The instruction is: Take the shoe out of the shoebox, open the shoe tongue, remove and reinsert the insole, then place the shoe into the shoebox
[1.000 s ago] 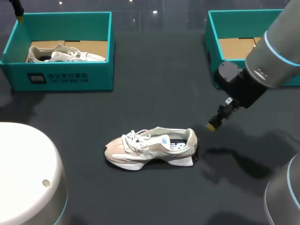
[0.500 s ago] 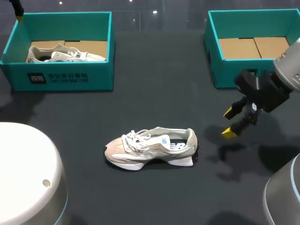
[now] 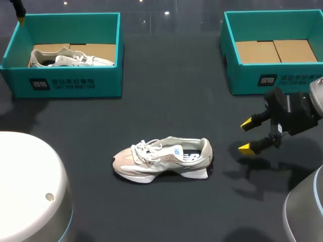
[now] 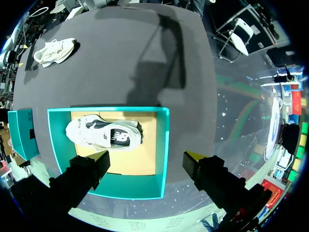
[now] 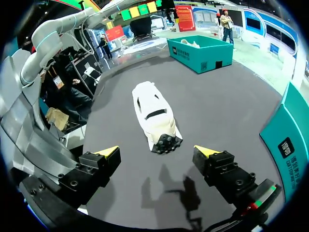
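Shoe [image 3: 161, 159] sits on its sole near the middle of the dark table [image 3: 166, 91], outside both boxes, toe toward the left arm's side, heel toward the right arm's. Laces loose over the tongue. Right gripper [image 3: 246, 135] hangs off the heel end, apart from the shoe, fingers spread wide with nothing between them. In the right wrist view the shoe [image 5: 154, 113] lies ahead of that gripper [image 5: 157, 152], heel nearest, no contact. Right shoebox [image 3: 262, 80], teal, stands behind the right gripper and shows its brown cardboard floor. Left shoebox [image 3: 65, 83] stands at the far left corner with a second shoe [image 3: 70, 56] inside. Left gripper [image 4: 146, 157] is above that box [image 4: 164, 145], fingers wide apart and holding nothing; the second shoe [image 4: 104, 134] sits on its sole on the cardboard below.
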`<action>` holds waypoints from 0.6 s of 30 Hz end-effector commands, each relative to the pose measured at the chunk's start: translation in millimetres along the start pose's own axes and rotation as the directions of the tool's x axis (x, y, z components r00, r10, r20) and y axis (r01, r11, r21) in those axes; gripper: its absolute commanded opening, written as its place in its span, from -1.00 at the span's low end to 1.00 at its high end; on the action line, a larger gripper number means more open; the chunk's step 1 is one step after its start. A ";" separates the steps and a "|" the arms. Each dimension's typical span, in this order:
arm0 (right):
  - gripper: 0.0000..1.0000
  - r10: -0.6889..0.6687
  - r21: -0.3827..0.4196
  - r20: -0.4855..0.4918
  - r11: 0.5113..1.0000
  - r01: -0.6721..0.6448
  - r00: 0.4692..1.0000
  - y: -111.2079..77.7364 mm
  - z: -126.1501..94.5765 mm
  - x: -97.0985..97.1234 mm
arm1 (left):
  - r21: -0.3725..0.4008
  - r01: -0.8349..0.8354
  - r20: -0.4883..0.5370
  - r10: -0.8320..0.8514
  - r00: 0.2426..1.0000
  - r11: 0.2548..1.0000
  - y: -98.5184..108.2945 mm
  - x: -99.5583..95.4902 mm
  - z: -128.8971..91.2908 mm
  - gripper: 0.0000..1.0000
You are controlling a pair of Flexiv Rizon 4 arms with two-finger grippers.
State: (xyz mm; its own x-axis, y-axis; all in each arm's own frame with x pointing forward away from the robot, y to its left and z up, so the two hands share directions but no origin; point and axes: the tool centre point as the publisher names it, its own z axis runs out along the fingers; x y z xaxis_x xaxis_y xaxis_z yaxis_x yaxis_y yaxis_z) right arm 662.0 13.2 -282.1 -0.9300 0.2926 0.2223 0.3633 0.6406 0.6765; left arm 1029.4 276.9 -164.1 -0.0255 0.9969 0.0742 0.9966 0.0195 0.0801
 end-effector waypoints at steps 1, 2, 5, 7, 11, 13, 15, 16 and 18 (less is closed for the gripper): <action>1.00 -0.001 -0.065 0.024 0.998 0.002 1.000 -4.7 -0.4 5.3 | -0.001 -0.001 -0.002 0.001 1.000 1.000 -0.6 0.5 -0.3 1.00; 1.00 -0.039 -0.067 0.059 0.997 0.043 0.997 -5.5 0.3 3.9 | -0.001 -0.001 -0.002 0.001 1.000 1.000 -0.6 0.5 -0.3 1.00; 1.00 -0.228 -0.194 0.077 0.952 0.239 0.971 -5.9 6.9 2.5 | -0.001 -0.001 -0.002 0.001 1.000 1.000 -0.6 0.5 -0.3 1.00; 1.00 -0.265 -0.216 0.089 0.936 0.278 0.960 -10.1 11.0 0.7 | -0.001 -0.001 -0.002 0.001 1.000 1.000 -0.6 0.5 -0.3 1.00; 1.00 -0.341 -0.334 0.143 0.867 0.370 0.929 -18.9 15.9 -2.5 | -0.001 -0.001 -0.002 0.001 1.000 1.000 -0.6 0.5 -0.3 1.00; 1.00 -0.356 -0.353 0.134 0.855 0.380 0.925 -22.1 21.5 -5.3 | -0.001 -0.001 -0.002 0.001 1.000 1.000 -0.6 0.5 -0.3 1.00; 1.00 -0.369 -0.366 0.136 0.844 0.393 0.919 -23.8 27.1 -8.3 | -0.001 -0.001 -0.002 0.001 1.000 1.000 -0.6 0.5 -0.3 1.00; 1.00 -0.377 -0.367 0.136 0.840 0.400 0.916 -24.4 30.6 -9.8 | -0.001 -0.001 -0.002 0.001 1.000 1.000 -0.6 0.5 -0.3 1.00; 1.00 -0.382 -0.369 0.138 0.837 0.405 0.914 -25.6 35.8 -12.6 | -0.001 -0.001 -0.002 0.001 1.000 1.000 -0.6 0.5 -0.3 1.00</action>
State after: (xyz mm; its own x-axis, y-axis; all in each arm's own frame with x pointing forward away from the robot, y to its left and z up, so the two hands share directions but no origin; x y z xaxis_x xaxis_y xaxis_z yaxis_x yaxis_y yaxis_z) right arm 667.3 15.4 -314.6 -0.9855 0.1174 -0.1223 -0.0414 0.5331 0.8450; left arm 1029.4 276.9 -164.1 -0.0254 0.9969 0.0742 0.9966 0.0195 0.0801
